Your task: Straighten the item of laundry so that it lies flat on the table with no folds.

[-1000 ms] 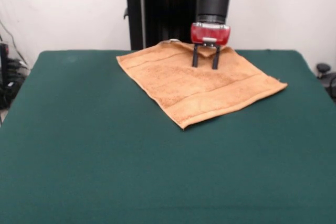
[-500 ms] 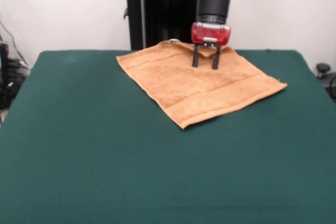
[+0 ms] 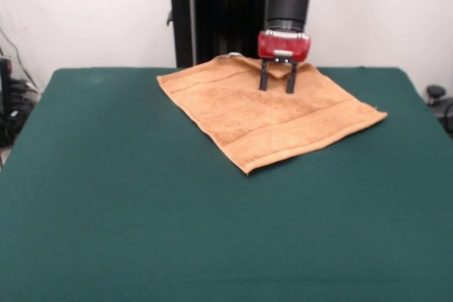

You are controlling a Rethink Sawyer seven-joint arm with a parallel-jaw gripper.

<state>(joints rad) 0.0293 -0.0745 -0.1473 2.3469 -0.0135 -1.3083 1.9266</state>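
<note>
The item of laundry, an orange-tan terry towel with woven border bands, lies spread on the dark green table at its far middle, turned like a diamond. Its far corner near the gripper looks folded over on itself. My gripper is tilted over that far part of the towel, its two dark fingers apart, tips at or just above the cloth. Nothing sits between the fingers.
The black pedestal rises just behind the towel's far corner. Dark items show off the table's left edge and right edge.
</note>
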